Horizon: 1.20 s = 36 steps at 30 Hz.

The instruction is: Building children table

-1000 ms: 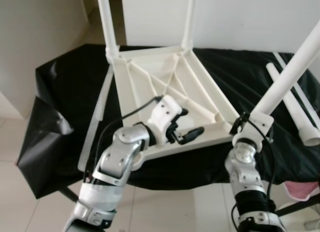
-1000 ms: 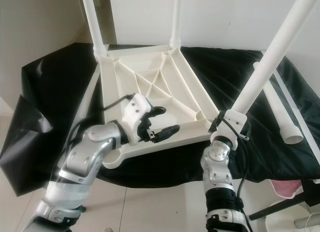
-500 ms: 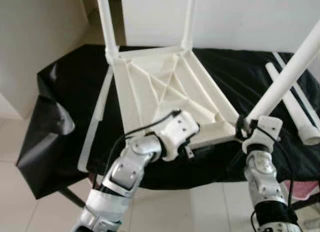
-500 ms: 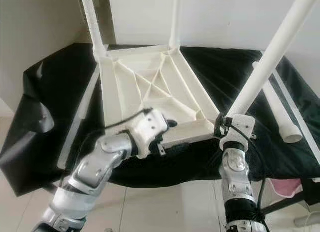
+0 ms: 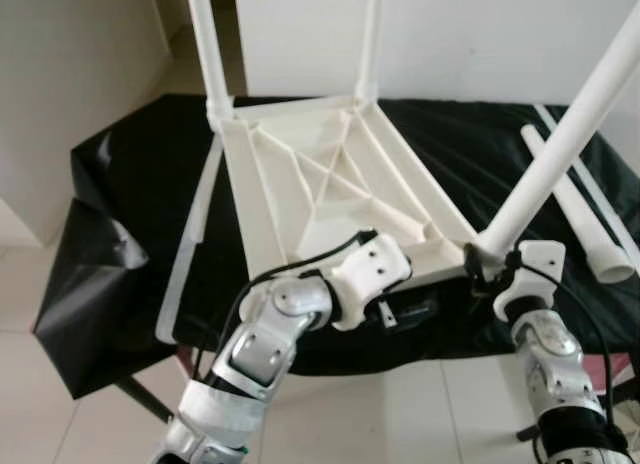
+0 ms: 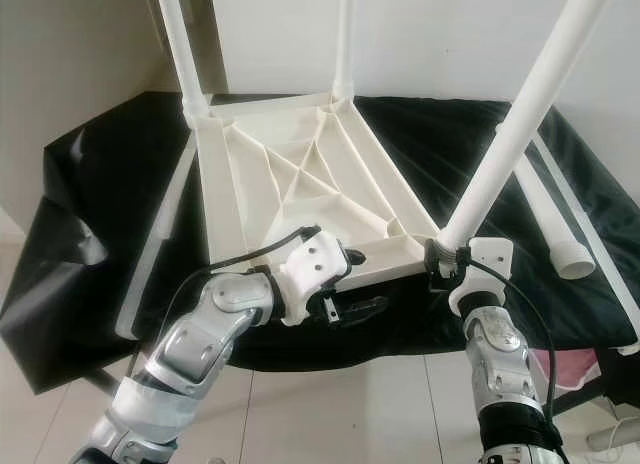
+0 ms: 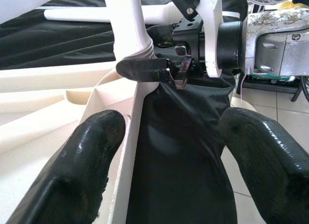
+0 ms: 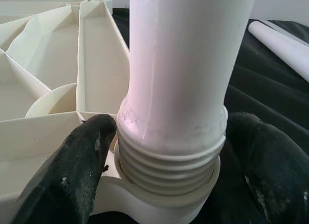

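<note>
A black sheet (image 5: 120, 184) covers the work surface. On it the white tabletop (image 5: 330, 194) lies upside down, ribs up, filling the centre of the head views. Two legs (image 5: 205, 44) stand in its far corners at 11 and 12 o'clock. A third leg (image 5: 565, 144) leans up toward 2 o'clock from the near right corner, its threaded end seated in the corner socket (image 8: 159, 195). A loose tube lies on the sheet at 3 o'clock.

The left gripper (image 6: 360, 306) is at 6 o'clock, at the tabletop's near edge, its fingers (image 7: 72, 185) spread wide and holding nothing, one over the edge rib, the other over the sheet. The right gripper (image 8: 169, 151) is at 4 o'clock, its fingers (image 8: 72, 171) either side of the leg's threaded base; whether they press on it I cannot tell.
</note>
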Motion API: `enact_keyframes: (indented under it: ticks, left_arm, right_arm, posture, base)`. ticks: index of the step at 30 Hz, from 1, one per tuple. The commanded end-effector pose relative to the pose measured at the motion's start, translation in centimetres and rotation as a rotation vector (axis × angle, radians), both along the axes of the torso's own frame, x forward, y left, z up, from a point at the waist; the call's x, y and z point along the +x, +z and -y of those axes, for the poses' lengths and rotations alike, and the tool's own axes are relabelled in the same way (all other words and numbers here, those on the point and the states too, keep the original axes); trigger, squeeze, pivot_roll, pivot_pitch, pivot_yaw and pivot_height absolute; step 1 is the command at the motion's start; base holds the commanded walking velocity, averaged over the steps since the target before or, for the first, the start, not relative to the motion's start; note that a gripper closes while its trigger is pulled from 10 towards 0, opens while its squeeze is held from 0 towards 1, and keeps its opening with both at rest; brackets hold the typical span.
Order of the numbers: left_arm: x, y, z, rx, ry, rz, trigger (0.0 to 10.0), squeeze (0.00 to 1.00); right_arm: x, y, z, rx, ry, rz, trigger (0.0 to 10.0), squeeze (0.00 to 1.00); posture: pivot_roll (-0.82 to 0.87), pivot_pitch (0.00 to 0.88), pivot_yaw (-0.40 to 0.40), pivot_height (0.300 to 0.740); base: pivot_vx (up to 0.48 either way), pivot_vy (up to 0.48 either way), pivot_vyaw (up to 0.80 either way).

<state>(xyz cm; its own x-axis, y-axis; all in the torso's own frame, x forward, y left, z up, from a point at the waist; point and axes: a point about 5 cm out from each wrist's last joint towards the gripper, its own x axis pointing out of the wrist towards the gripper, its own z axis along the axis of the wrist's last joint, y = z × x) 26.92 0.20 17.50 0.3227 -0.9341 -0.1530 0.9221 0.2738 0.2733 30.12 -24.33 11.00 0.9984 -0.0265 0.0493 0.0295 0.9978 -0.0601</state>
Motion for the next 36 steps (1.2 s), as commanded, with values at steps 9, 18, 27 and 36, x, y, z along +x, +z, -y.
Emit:
enact_keyframes:
  ticks: [9, 18, 27, 36]
  left_arm:
    - [0.5, 0.3, 0.1, -0.014, 0.103, 0.064, 10.0, 0.0]
    - [0.6, 0.5, 0.2, -0.018, 0.093, 0.078, 10.0, 0.0]
    - [0.8, -0.1, -0.2, 0.005, 0.08, 0.078, 10.0, 0.0]
    - [0.6, -1.0, -0.4, 0.047, 0.055, 0.095, 10.0, 0.0]
  right_arm:
    - [-0.3, -0.5, -1.5, 0.009, 0.291, -0.058, 10.0, 0.0]
    - [-0.9, 0.1, -3.0, 0.022, 0.426, -0.04, 10.0, 0.0]
    - [-1.6, 0.7, -3.3, -0.002, 0.506, -0.026, 10.0, 0.0]
    - [-1.4, 2.1, -1.9, -0.052, 0.535, -0.013, 10.0, 0.0]
  posture:
    - [-0.08, 0.034, -0.005, 0.74]
    - [-0.1, 0.026, -0.012, 0.74]
    - [-0.11, 0.017, -0.016, 0.74]
    - [-0.12, 0.01, -0.012, 0.74]
  base:
    - [0.0, 0.0, 0.0]
    - [0.0, 0.0, 0.0]
    - [0.0, 0.0, 0.0]
    - [0.0, 0.0, 0.0]
